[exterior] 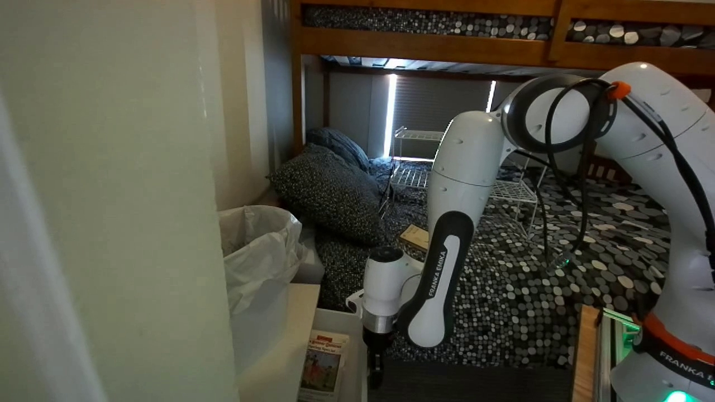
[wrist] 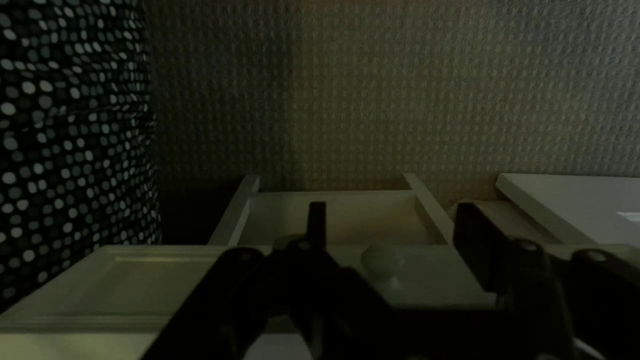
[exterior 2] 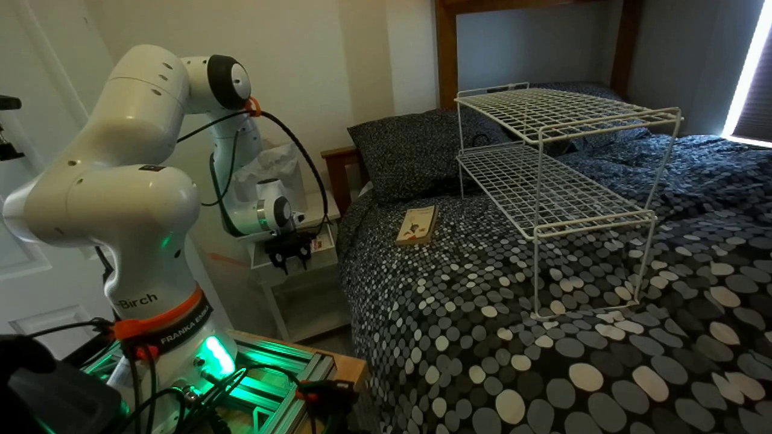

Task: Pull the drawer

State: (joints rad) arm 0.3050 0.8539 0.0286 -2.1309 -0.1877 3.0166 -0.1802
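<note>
Passable from above into the drawer (exterior: pixel 356 357); partly filled inside by a packet (exterior: pixel 324 363), hemmed in alongside by the bed (exterior 2: pixel 458 343), obstructed at its front by the gripper (wrist: pixel 391 210).

The end effector (exterior: pixel 375 375) hangs beside the open drawer (exterior: pixel 356 357), a printed packet (exterior: pixel 323 365) inside.

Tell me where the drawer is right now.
In an exterior view, the drawer is at the bottom, just left of centre: a printed packet lies inside, and the pincer hangs just right of it.

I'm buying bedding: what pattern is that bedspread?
Black bedspread with grey and whitish dots, clearest in an exterior view.
</note>
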